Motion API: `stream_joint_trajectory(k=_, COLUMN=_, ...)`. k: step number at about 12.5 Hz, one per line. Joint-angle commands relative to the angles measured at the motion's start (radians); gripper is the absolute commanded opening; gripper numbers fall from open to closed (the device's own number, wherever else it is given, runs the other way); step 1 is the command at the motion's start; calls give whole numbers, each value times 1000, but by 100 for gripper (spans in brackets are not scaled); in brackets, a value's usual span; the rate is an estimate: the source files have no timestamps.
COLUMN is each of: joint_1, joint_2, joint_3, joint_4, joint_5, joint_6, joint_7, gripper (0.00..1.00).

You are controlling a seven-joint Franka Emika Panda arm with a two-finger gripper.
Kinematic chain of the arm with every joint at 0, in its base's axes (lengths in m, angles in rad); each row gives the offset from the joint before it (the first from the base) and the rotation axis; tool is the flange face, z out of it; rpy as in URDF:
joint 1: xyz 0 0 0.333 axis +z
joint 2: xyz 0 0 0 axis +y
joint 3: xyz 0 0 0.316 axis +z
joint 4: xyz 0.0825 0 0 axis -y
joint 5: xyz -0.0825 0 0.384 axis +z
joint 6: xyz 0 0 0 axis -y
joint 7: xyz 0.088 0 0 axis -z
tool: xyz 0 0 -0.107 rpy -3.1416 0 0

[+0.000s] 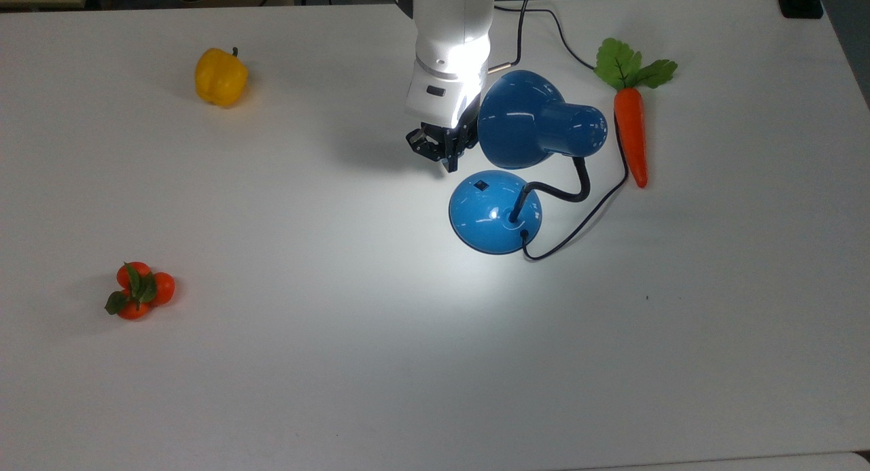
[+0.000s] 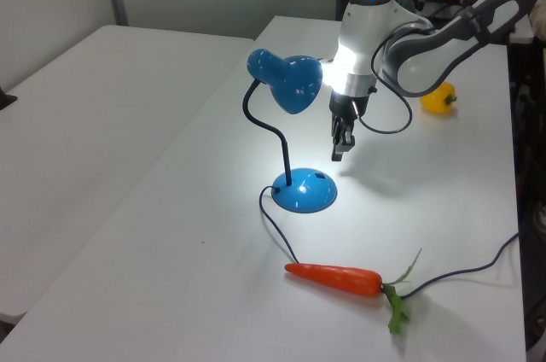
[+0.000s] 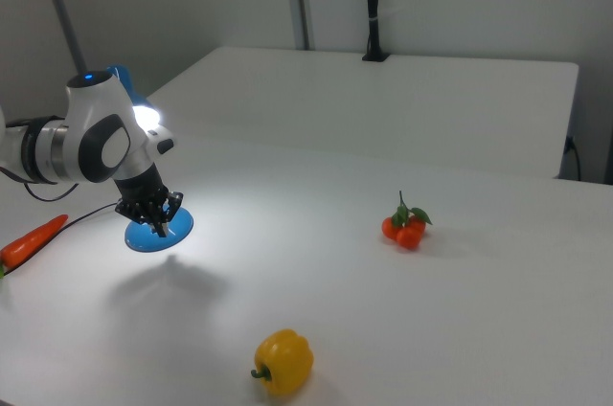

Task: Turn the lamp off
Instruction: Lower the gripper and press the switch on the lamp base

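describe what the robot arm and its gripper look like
The arm has glossy white rounded shells with dark grey joint sections. A small blue light sits on top of the wrist housing. A thin black cable loops beside the wrist. The gripper is a black mechanism under a white hand body with a small dark marking, ending in slim dark fingers.

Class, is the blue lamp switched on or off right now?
On. A bright pool of light falls on the table beneath the lamp shade.
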Motion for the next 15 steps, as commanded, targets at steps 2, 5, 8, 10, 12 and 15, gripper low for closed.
stream_joint_trajectory(k=2, joint_1=9, joint_2=6, joint_3=24, joint_4=-6, joint_5=0, joint_6=38, joint_7=-34, gripper=0)
stream_joint_trajectory(k=5, joint_1=12, joint_2=14, joint_3=33, joint_4=15, joint_5=6, joint_6=39, joint_7=-31, gripper=0)
stream_joint_trajectory(k=8, joint_1=12, joint_2=49, joint_3=33, joint_4=48, joint_5=6, joint_6=82, joint_7=-30, gripper=0)
stream_joint_trajectory(k=10, joint_1=13, joint_2=60, joint_3=35, joint_4=48, joint_5=8, joint_6=119, joint_7=-22, gripper=0)
stream_joint_trajectory(k=12, joint_1=15, joint_2=61, joint_3=35, joint_4=45, joint_5=8, joint_6=117, joint_7=-19, gripper=0)
stream_joint_trajectory(k=15, joint_1=15, joint_2=57, joint_3=35, joint_4=37, joint_5=8, joint_6=104, joint_7=-19, gripper=0)
